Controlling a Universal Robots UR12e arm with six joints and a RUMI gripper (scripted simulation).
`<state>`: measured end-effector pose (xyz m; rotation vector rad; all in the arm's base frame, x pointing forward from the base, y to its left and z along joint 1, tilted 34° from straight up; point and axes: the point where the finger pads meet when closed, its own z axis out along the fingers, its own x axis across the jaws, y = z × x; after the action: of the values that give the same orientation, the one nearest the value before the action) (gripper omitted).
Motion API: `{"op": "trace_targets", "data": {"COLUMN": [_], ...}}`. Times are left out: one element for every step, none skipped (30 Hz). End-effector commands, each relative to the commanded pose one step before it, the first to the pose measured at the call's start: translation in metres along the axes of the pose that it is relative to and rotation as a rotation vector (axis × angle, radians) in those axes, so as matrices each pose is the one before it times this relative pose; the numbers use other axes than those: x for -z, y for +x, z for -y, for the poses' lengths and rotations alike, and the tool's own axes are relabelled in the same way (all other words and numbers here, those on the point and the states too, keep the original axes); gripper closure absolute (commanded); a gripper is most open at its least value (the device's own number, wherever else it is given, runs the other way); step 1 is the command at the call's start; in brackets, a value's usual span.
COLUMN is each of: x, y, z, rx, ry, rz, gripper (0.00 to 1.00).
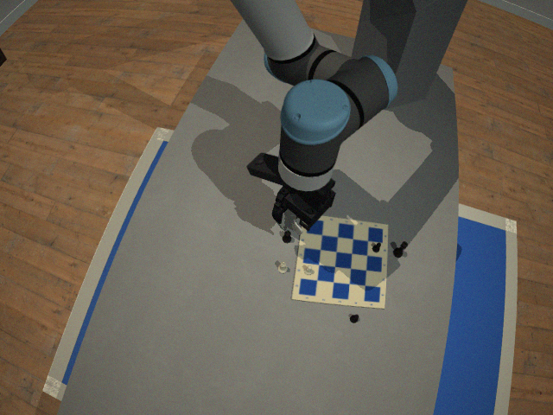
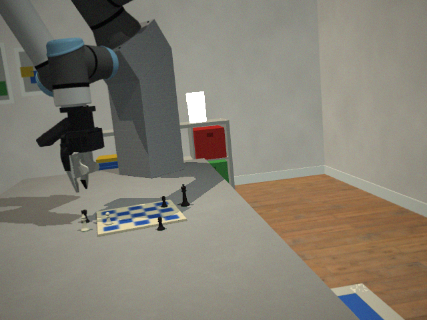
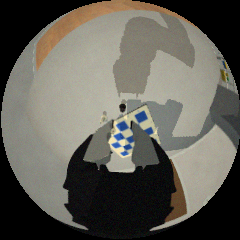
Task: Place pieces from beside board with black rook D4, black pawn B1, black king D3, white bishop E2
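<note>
My gripper (image 2: 81, 189) (image 3: 122, 120) is open a little, its fingertips apart with nothing between them, high above the table. The black rook (image 1: 286, 237) (image 2: 86, 217) (image 3: 122, 107) stands left of the board (image 1: 338, 303) (image 2: 127, 228). The white bishop (image 1: 282, 267) (image 2: 83, 225) (image 3: 104, 117) stands nearby, also left. The black king (image 1: 398, 251) (image 2: 184, 197) stands right of the board. A black pawn (image 1: 353, 317) (image 2: 160, 224) stands beyond its lower edge in the top view. The board's letters and numbers are too small to read.
On the board, a black pawn (image 1: 376, 246) (image 2: 164, 202) stands on a pale square at the right, and a white piece (image 1: 308, 270) (image 2: 107, 219), seemingly a pawn, on a pale square at the left. The arm's grey pedestal (image 2: 157, 103) rises behind.
</note>
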<state>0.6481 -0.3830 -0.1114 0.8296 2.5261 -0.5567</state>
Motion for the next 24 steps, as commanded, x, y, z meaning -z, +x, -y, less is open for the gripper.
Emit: {"op": "trace_targets", "data": {"x": [-0.00411, -0.00116, -0.00124, -0.00130, -0.00136, -0.00142, 0.00000, 0.00000, -0.00147, -0.00151, -0.00155, -0.00158, -0.00160, -0.00162, -0.00163, -0.00163, -0.00163, -0.00162, -0.00160, -0.00157, -0.00154, -0.00150, -0.00145, 0.00000], "y": [-0.00031, 0.00001, 0.00000, 0.00000, 0.00001, 0.00001, 0.00000, 0.00000, 0.00000, 0.00001, 0.00001, 0.00000, 0.00001, 0.00001, 0.00000, 0.00001, 0.00001, 0.00000, 0.00001, 0.00001, 0.00000, 0.00001, 0.00001, 0.00000], "z": [-0.00009, 0.00002, 0.00002, 0.00002, 0.00002, 0.00002, 0.00000, 0.00000, 0.00002, 0.00003, 0.00003, 0.00003, 0.00003, 0.00003, 0.00003, 0.00003, 0.00003, 0.00003, 0.00003, 0.00003, 0.00003, 0.00003, 0.00003, 0.00000], "rx": [0.00020, 0.00000, 0.00000, 0.00000, 0.00000, 0.00000, 0.00000, 0.00000, 0.00000, 0.00000, 0.00000, 0.00000, 0.00000, 0.00000, 0.00000, 0.00000, 0.00000, 0.00000, 0.00000, 0.00000, 0.00000, 0.00000, 0.00000, 0.00000], "ry": [-0.00026, 0.00000, 0.00000, 0.00000, 0.00000, 0.00000, 0.00000, 0.00000, 0.00000, 0.00000, 0.00000, 0.00000, 0.00000, 0.00000, 0.00000, 0.00000, 0.00000, 0.00000, 0.00000, 0.00000, 0.00000, 0.00000, 0.00000, 0.00000], "rz": [0.00083, 0.00000, 0.00000, 0.00000, 0.00000, 0.00000, 0.00000, 0.00000, 0.00000, 0.00000, 0.00000, 0.00000, 0.00000, 0.00000, 0.00000, 0.00000, 0.00000, 0.00000, 0.00000, 0.00000, 0.00000, 0.00000, 0.00000, 0.00000], "gripper": [0.78, 0.78, 0.78, 0.78, 0.78, 0.78, 0.78, 0.78, 0.78, 0.78, 0.78, 0.78, 0.78, 0.78, 0.78, 0.78, 0.78, 0.78, 0.78, 0.78, 0.78, 0.78, 0.78, 0.78]}}
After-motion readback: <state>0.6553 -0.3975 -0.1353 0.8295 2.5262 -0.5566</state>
